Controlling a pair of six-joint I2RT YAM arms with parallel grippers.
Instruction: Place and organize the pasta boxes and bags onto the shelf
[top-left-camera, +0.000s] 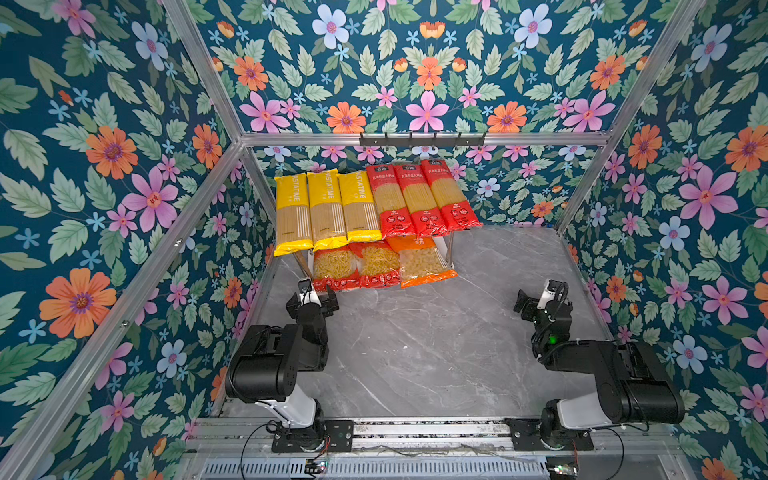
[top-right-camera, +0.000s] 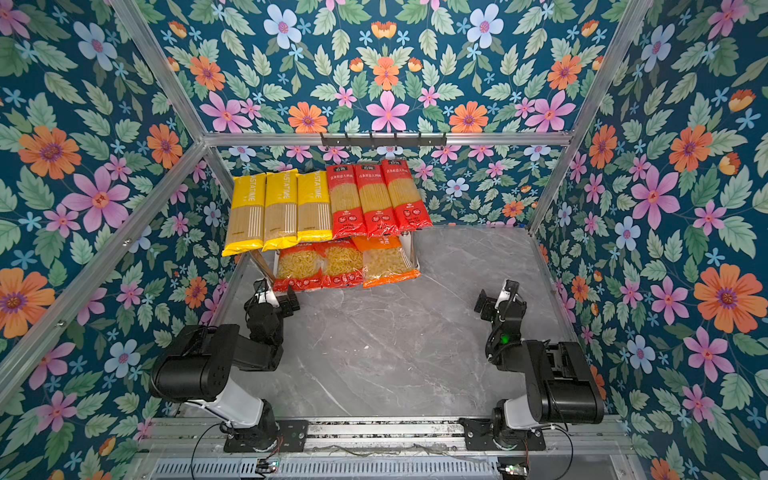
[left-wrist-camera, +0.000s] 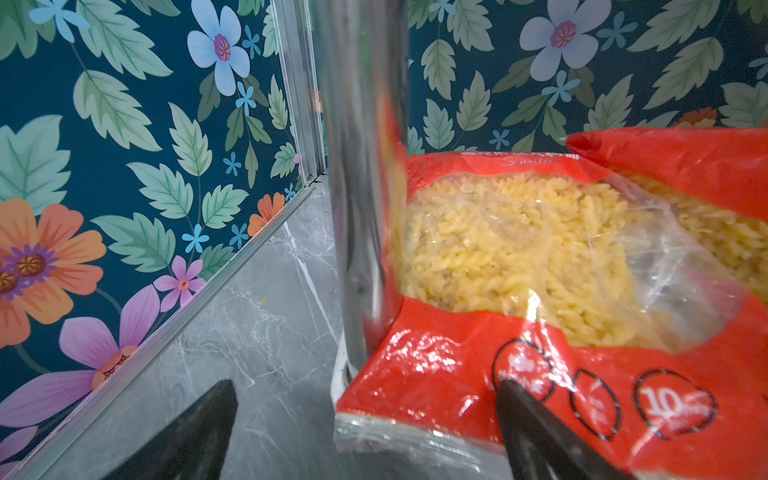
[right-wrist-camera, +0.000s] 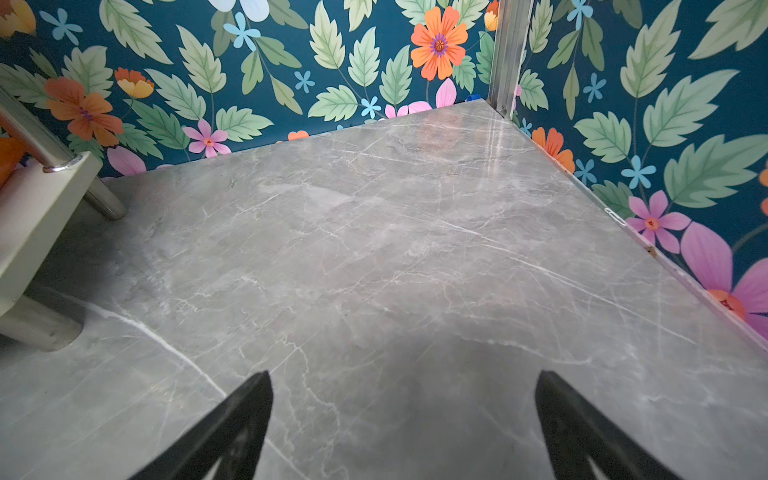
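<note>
Shelf leg (left-wrist-camera: 360, 166), fusilli bag (left-wrist-camera: 519, 249) before left tool (left-wrist-camera: 365, 383)

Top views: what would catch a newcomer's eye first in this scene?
On the upper tier of the shelf, three long yellow packs at left and three long red packs at right form a bright row. Under them, on the lower tier, lie two short red bags and one orange bag. Loud floral wallpaper wraps the whole cell.

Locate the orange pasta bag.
In both top views, the orange pasta bag lies rightmost on the lower tier of the shelf, beside a red curly-pasta bag.
</note>
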